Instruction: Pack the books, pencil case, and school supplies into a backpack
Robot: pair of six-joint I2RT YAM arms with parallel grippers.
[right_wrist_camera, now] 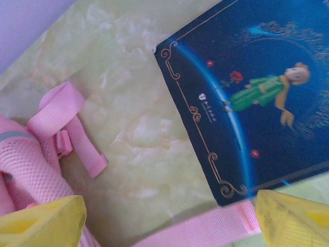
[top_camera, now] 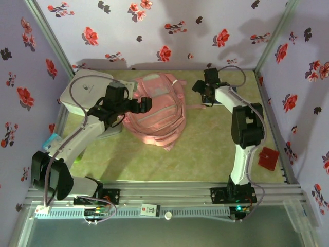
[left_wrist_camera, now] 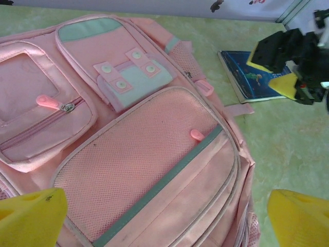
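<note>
The pale-pink backpack (top_camera: 154,110) lies flat, front pockets up, in the middle of the green table. My left gripper (top_camera: 145,104) hovers over it, open; in the left wrist view its yellow fingertips (left_wrist_camera: 31,216) stand wide apart above the mesh front pocket (left_wrist_camera: 139,164) with nothing between them. A dark blue book (right_wrist_camera: 257,103) with a small green figure lies flat on the table just right of the backpack. My right gripper (top_camera: 204,91) hangs open above that book's near edge and a pink strap (right_wrist_camera: 205,226). The same book (left_wrist_camera: 247,77) lies under the right gripper (left_wrist_camera: 280,69).
A white rounded-corner box (top_camera: 85,92) stands at the back left, beside the left arm. A red square item (top_camera: 268,158) lies inside the right frame rail. Floral walls close in the table on three sides. A loose pink strap end (right_wrist_camera: 67,123) lies between backpack and book.
</note>
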